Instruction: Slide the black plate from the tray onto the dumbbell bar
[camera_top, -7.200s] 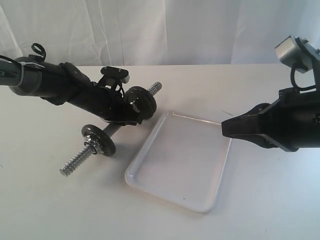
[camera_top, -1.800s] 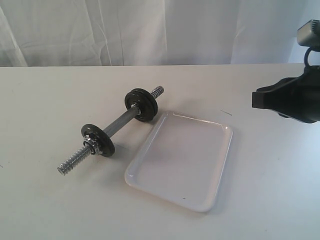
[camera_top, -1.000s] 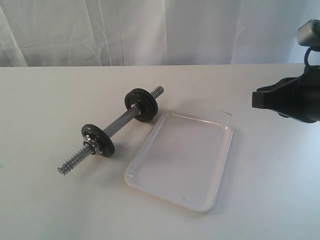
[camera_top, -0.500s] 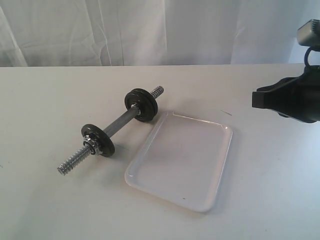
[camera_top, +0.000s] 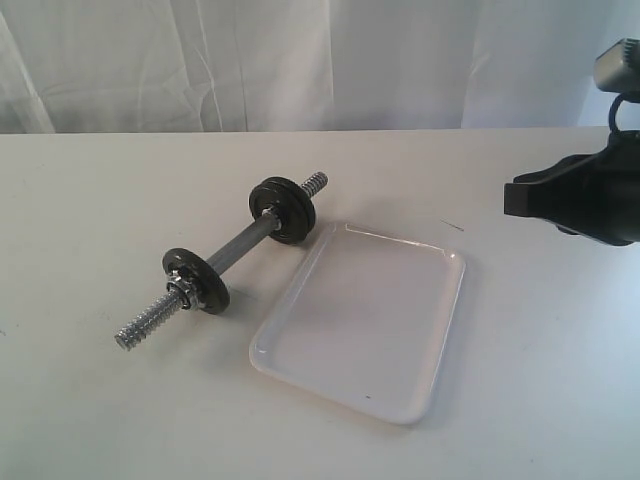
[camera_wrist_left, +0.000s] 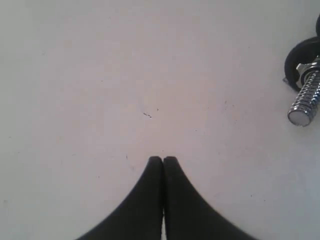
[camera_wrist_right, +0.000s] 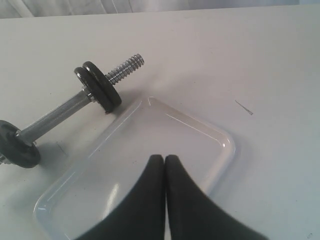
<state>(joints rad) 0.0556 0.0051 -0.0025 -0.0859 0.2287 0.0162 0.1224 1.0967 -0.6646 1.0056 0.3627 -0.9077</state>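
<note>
Though it's the thing meant to come off the tray, the plate (camera_wrist_right: 106, 82) is sitting on the bar (camera_top: 235, 250), threaded on near the far end and pressed flat against a second disc (camera_wrist_right: 86, 80) just inside it. A bit of coarse thread pokes out past the pair. From the right wrist view the two look nearly the same size, so I'm calling the outer one the plate. The bar lies flat on the table (camera_top: 100, 200), angled from near left to far right, with one more small disc (camera_top: 197, 280) toward the near end.

The tray (camera_top: 360, 320) is just beside the bar, its far corner almost at the paired discs.

The right gripper (camera_wrist_right: 165, 158) hangs high over bare table to the right of the tray, fingers pinched completely together with nothing between them. The left gripper (camera_wrist_left: 163, 159) is closed the same way, gripping nothing, over bare table with the bar's near threaded tip off to one side.
</note>
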